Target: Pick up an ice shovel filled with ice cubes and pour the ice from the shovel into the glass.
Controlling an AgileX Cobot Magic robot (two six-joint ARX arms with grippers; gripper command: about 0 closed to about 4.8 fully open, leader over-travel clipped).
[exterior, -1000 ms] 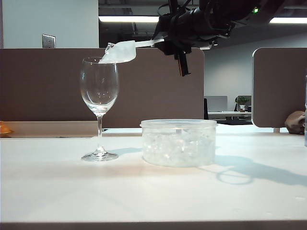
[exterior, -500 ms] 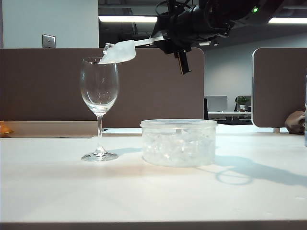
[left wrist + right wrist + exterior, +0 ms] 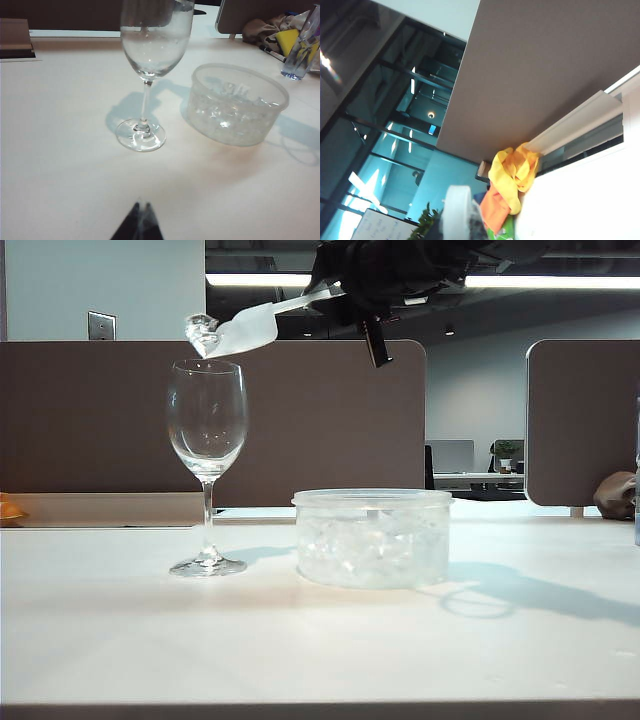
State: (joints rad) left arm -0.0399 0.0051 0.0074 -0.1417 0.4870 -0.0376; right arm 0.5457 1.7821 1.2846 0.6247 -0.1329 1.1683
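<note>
Ice shovel (image 3: 245, 331) tipped further; right gripper (image 3: 345, 302) half cropped.

Your right arm (image 3: 420, 262) reaches in high along the top of the exterior view, dark and bulky, extending from the right toward the middle. Its wrist is rolled over to one side. Your right gripper (image 3: 340, 295) sits at the arm's leftward end, well above the table, jaws pinched nearly closed; one dark finger (image 3: 375, 342) hangs down below the wrist.

Your left gripper (image 3: 139, 225) shows only in its own wrist view, as dark fingertips meeting in a point, closed on nothing, low over the table.
</note>
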